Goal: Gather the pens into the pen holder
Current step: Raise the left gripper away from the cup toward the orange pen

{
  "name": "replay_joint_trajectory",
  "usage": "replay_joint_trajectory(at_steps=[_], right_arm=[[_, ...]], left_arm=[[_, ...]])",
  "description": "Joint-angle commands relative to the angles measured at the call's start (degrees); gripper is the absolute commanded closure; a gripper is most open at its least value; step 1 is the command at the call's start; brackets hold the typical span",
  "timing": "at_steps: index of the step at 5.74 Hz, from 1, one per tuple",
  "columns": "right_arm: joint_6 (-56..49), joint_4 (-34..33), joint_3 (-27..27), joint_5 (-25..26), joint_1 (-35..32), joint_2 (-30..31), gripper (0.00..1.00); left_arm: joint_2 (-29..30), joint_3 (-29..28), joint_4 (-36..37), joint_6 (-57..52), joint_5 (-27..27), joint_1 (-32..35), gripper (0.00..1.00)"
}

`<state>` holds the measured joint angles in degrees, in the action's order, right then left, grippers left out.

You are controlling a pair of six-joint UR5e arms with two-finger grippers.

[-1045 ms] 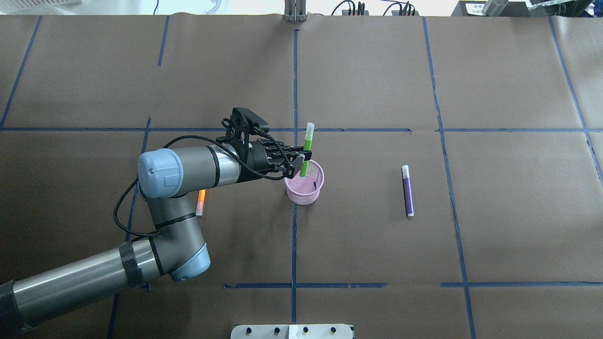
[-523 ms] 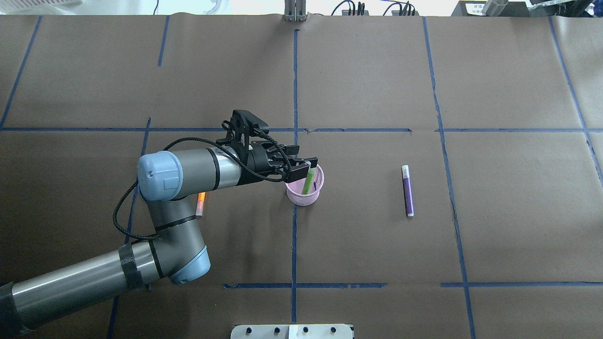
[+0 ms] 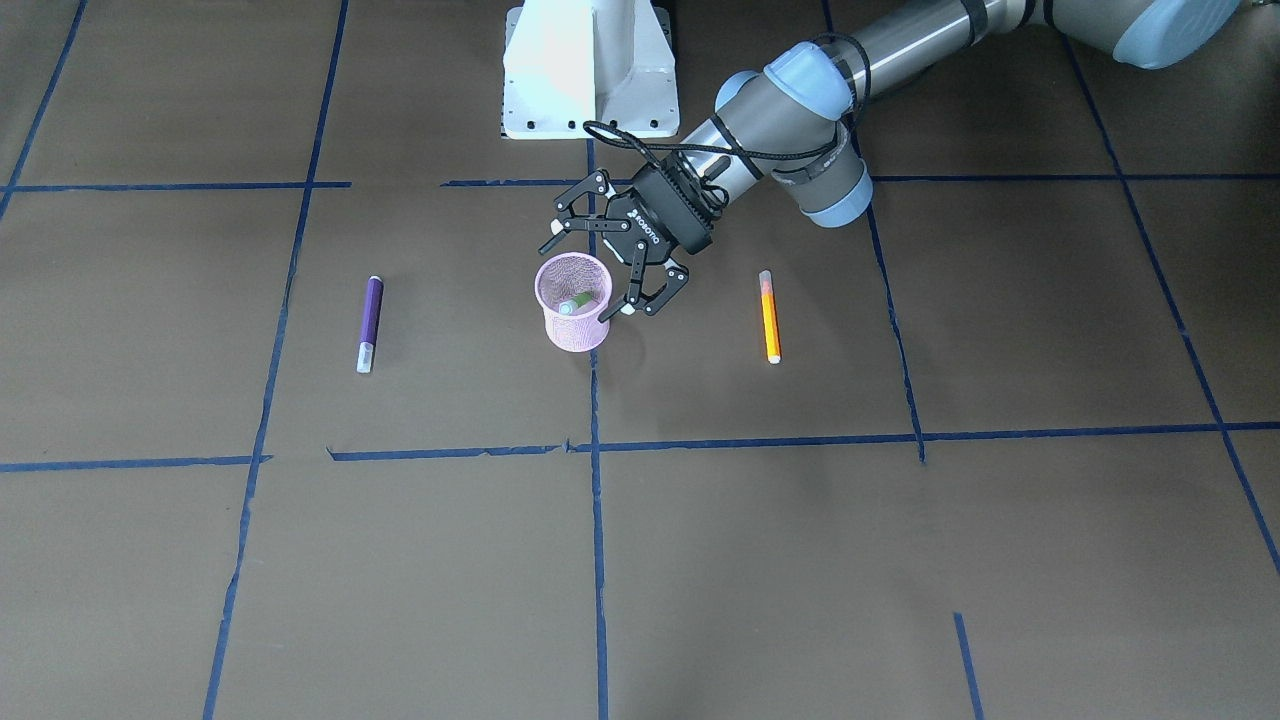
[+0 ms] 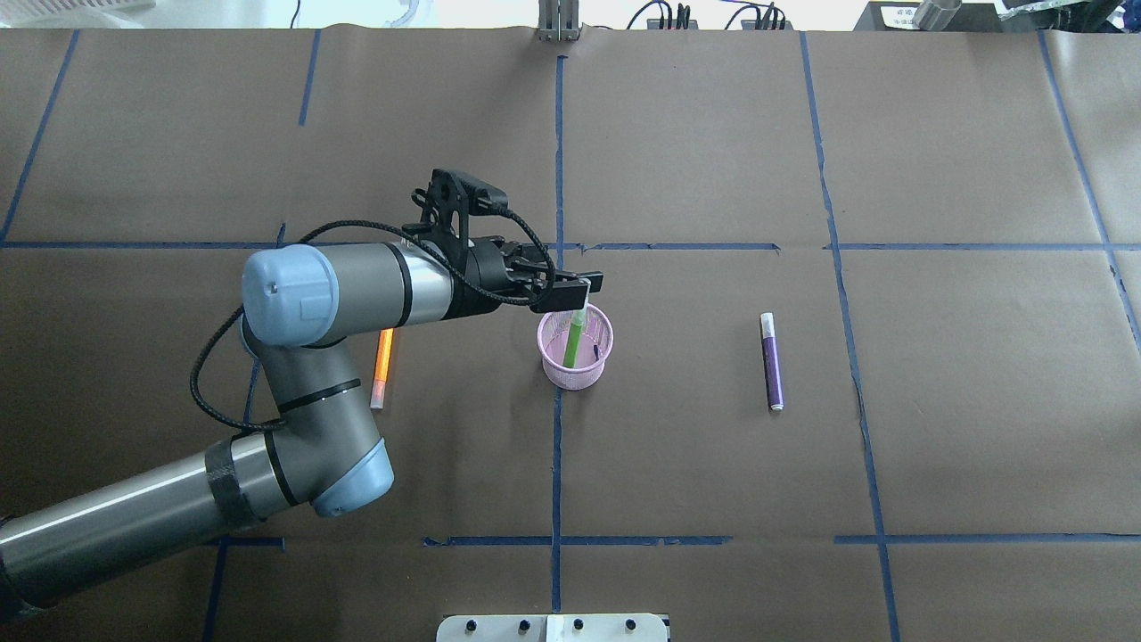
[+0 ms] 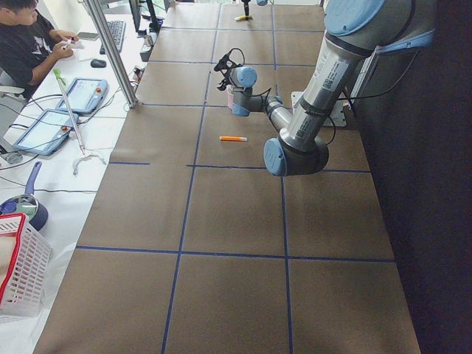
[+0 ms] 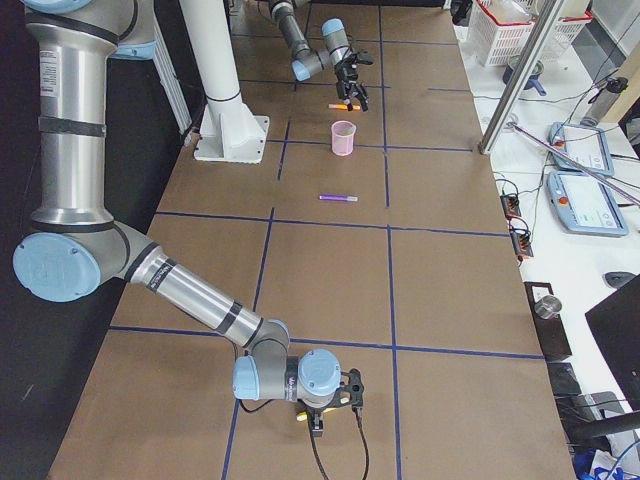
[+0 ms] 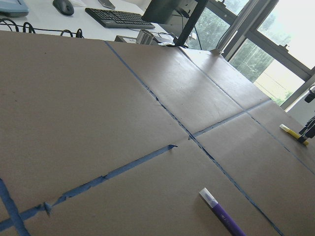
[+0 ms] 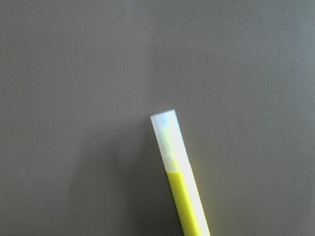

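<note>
On the brown paper-covered table [image 4: 713,134], the left arm [image 4: 339,294] reaches in from the lower left of the overhead view. The left gripper [image 3: 580,282] hangs just above the pen holder [image 4: 570,374] at frame centre, jaws spread wide and empty. The green pen [image 4: 572,339] leans inside the cup, cap up near the fingers.

The step appears to be clearing the cup. Rising straight up with the jaws apart should keep the fingers from catching the cap or tipping the light mesh.

The orange pen [image 4: 381,374] lies left of the cup beside the arm, likely next; the purple pen [image 4: 772,361] lies right of centre. The right gripper [image 6: 330,405] sits over a yellow pen [image 8: 184,196]; its jaws are wide open.
</note>
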<state>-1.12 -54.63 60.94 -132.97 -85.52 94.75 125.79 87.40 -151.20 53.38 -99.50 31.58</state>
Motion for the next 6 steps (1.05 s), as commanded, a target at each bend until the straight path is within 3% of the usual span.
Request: replay_joint_trajectory(at_steps=[1,2,3,5,6], right_arm=[[-0.02,0.13,0.06,-0.35,0.00,0.00,0.00],[-0.02,0.22,0.14,-0.36,0.00,0.00,0.00],[-0.02,0.22,0.15,-0.27,0.00,0.00,0.00],[0.07,0.22,0.15,-0.18,0.00,0.00,0.00],[-0.02,0.13,-0.03,-0.01,0.00,0.00,0.00]], left_arm=[[0.07,10.65,30.04,-0.02,-17.20,11.51,0.00],[-0.20,9.90,35.48,-0.20,-25.40,17.49,0.00],[-3.42,10.68,40.93,-6.03,-28.96,19.20,0.00],[-3.20,10.95,61.27,-20.36,-29.26,19.05,0.00],[-3.01,11.30,63.20,-21.11,-29.26,19.05,0.00]])
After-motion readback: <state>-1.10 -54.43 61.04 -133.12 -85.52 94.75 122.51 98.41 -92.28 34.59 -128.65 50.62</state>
